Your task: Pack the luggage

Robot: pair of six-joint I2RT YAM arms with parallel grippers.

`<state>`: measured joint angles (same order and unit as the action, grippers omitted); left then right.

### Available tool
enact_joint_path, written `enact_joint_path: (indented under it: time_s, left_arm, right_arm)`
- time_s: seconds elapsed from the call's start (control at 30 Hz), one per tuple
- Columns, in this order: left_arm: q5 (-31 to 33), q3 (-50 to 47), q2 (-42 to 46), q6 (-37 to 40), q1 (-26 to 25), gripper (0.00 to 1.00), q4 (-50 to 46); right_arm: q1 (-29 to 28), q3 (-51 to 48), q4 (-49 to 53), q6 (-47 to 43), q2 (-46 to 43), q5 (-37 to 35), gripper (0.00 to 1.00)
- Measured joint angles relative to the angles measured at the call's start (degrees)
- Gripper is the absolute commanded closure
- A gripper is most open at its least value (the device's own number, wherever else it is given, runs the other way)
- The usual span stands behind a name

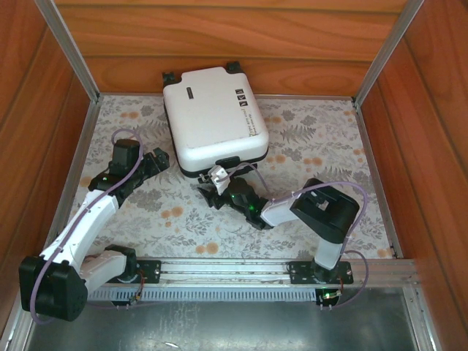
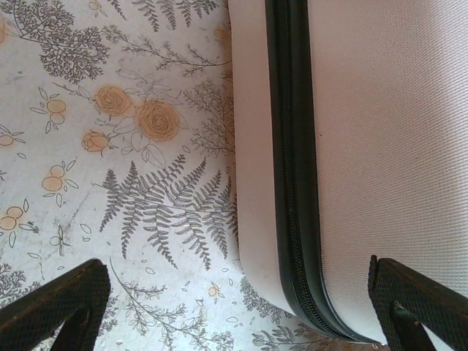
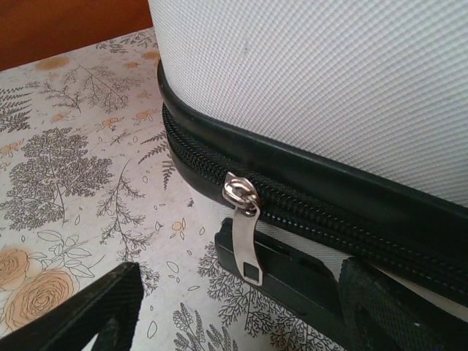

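Luggage [image 1: 212, 121]: was found shut, flat on the desk [image 1: 329, 146].
Zip pull [image 3: 247, 241]: was left ungrasped; zipping was judged possibly unfinished.
Left gripper [image 2: 238, 296]: jaws released.
Right gripper [image 3: 241, 300]: jaws released, beside the pull.

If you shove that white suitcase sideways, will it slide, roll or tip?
The suitcase lies flat on its side, so it would probably slide rather than roll or tip; its wheels sit at the far end, not underneath. The textured shell looks rigid, unlikely to flex. The zipper pull hangs loose and may swing.
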<state>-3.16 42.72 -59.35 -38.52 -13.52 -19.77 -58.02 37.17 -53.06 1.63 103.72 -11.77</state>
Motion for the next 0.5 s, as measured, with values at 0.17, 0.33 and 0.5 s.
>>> enact_joint_path:
  time_s: [0.17,0.33,0.5]
  left_arm:
    - [0.0,0.0,-1.0,0.2,0.0,0.04,0.0]
    - [-0.1,0.0,-2.3,0.2,0.0,0.04,0.0]
    - [-0.5,0.0,-2.7,0.2,0.0,0.04,0.0]
  right_arm:
    - [0.0,0.9,-1.9,1.1,1.7,-1.6,0.37]
    - [-0.1,2.0,-5.5,2.2,4.5,-4.2,0.43]
    - [-0.3,2.3,-7.4,2.8,5.4,-5.9,0.43]
